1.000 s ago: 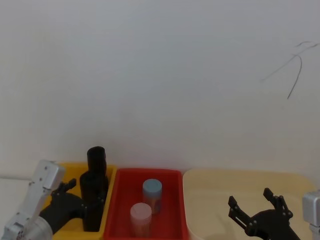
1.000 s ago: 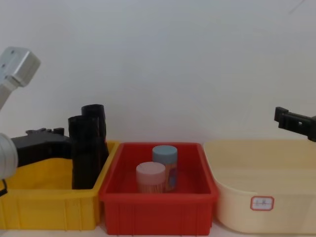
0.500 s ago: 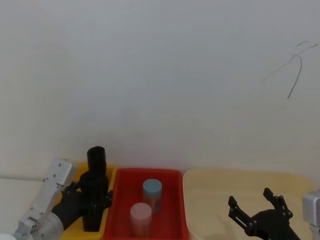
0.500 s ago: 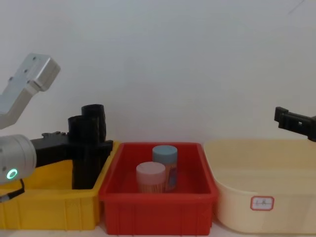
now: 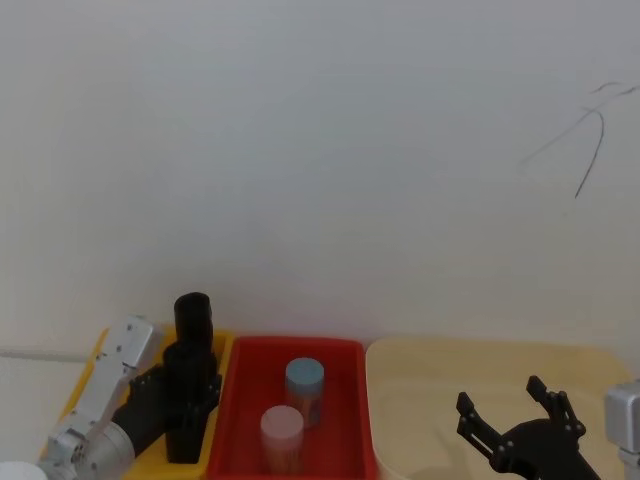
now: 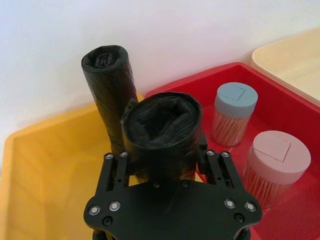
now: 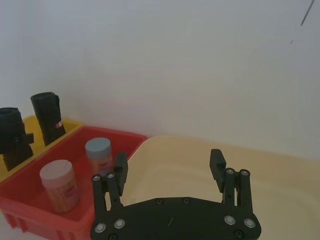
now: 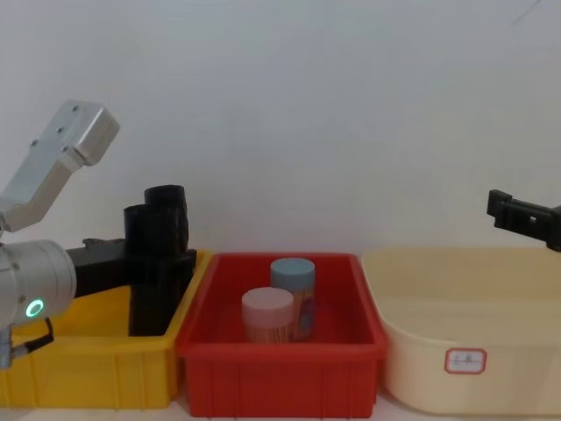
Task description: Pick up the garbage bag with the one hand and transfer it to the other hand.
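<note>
- The left tool (image 6: 164, 149) has pushed further in than a second ago and is now closing on the garbage bag (image 8: 153, 224), which stands upright in the yellow bin (image 8: 88, 368).
- Grasp is under way; lift and handover remain.
- The right tool (image 7: 168, 159) waits released above the beige tub (image 7: 280, 170).

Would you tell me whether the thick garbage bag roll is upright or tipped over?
Upright: the garbage bag stands on end in the yellow bin, with the left tool closing on its sides.

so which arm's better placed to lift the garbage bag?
Left: the left gripper is closing around the garbage bag in the yellow bin; the right gripper hangs open over the beige tub, well apart.
</note>
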Tool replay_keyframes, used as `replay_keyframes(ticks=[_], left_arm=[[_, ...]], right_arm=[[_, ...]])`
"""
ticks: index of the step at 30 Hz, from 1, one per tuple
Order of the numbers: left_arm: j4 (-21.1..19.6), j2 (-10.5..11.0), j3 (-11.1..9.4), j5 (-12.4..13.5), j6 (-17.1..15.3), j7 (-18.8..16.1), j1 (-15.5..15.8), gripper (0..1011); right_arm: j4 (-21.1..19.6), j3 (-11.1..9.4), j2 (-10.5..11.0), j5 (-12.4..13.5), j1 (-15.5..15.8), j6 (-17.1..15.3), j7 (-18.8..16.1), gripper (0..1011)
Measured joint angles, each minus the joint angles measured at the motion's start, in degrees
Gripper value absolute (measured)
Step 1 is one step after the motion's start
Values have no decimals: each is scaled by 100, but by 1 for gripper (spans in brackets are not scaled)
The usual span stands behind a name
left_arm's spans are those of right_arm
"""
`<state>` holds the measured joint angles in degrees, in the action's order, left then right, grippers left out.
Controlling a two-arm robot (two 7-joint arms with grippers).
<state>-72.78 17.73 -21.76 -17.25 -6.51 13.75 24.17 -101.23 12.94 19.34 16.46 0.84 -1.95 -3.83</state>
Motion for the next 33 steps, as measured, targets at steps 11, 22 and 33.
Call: replay_keyframes(ticks=[11,22,33], left_arm=[[47,-30,-11,27,-8,-8,34,471],[-175,92,-5,63,4,147,-20,412],[-837,430,122,-116,-46,701,25,386]], right_arm=[[0,0,0,0,0,0,0,1000],[-39,8,73,65,-36,-58,-225,1000],[-165,42,289,326,-153,-284,-830,1000]])
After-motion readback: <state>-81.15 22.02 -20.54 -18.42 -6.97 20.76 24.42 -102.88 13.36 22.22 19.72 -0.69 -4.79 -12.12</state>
